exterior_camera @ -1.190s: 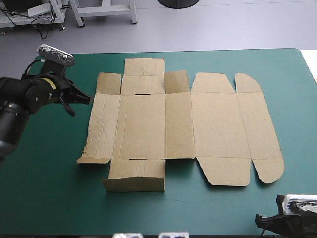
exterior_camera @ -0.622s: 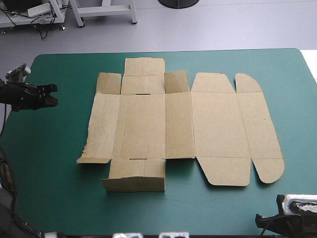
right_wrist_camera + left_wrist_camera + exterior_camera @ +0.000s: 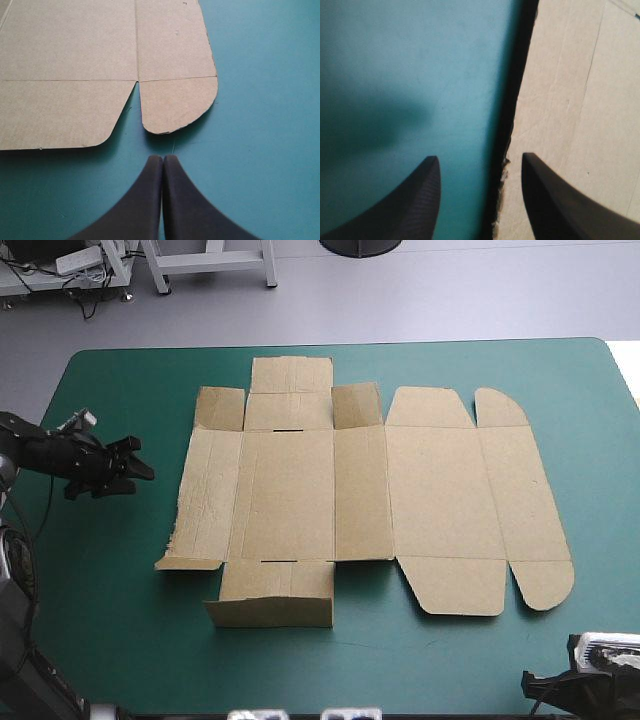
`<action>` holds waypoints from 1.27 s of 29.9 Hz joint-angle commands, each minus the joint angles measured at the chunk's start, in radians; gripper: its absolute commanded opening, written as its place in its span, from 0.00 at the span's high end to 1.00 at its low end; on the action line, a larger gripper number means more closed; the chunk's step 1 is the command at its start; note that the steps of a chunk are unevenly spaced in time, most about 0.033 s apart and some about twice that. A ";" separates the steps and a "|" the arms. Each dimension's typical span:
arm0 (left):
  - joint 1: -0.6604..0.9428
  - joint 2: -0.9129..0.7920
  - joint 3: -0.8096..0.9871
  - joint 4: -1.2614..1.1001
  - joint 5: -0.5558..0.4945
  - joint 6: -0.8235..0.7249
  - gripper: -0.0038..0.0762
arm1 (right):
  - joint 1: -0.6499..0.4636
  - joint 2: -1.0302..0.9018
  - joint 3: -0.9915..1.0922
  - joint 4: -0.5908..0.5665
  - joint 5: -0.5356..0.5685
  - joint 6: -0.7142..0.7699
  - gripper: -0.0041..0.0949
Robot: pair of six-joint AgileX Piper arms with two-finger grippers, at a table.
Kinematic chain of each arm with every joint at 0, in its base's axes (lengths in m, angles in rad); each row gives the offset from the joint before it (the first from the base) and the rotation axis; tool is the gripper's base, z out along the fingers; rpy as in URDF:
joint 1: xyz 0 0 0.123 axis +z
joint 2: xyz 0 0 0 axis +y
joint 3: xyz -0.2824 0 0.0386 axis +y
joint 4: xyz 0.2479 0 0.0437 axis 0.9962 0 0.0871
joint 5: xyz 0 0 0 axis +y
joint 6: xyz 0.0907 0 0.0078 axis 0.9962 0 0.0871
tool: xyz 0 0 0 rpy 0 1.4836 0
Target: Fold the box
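The brown box [image 3: 370, 490] lies flat and unfolded across the middle of the teal-green table, all its flaps spread out. My left gripper [image 3: 133, 466] hovers low over the cover to the left of the box, open, a short gap from the sheet's ragged left edge [image 3: 507, 165]. In the left wrist view, that gripper [image 3: 480, 167] has one black finger [image 3: 555, 200] over the board [image 3: 575, 100]. My right gripper [image 3: 162, 160] is shut with nothing in it, pointing at the rounded corner flap [image 3: 177, 105] near the table's front right corner [image 3: 545, 685].
A strip of teal-green cover [image 3: 420, 660] runs between the box's front flaps and the table's front edge. The table's left edge [image 3: 50, 390] is close behind my left arm.
My left gripper pulled back from the box's left edge toward the table's left side, then came partway back, nearer the front. The right arm has barely moved. The box is unchanged.
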 commanded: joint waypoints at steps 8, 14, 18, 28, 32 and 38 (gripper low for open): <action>-0.015 -0.075 0.235 -0.086 0.085 0.068 0.47 | -0.001 0.019 -0.028 -0.004 -0.066 0.000 0.96; -0.048 -0.094 0.248 -0.100 0.085 0.096 0.53 | -0.001 0.019 -0.028 -0.003 -0.066 0.000 0.96; -0.092 -0.096 0.248 -0.090 0.085 0.096 0.53 | -0.001 0.019 -0.028 -0.003 -0.066 0.000 0.96; -0.190 -0.085 0.248 -0.086 0.083 0.102 0.53 | -0.001 0.019 -0.028 -0.003 -0.066 0.000 0.96; -0.196 -0.085 0.248 -0.123 0.083 0.102 0.53 | -0.001 0.019 -0.028 -0.003 -0.066 0.000 0.96; -0.196 -0.085 0.248 -0.162 0.083 0.108 0.77 | -0.001 0.019 -0.028 -0.003 -0.066 0.000 0.96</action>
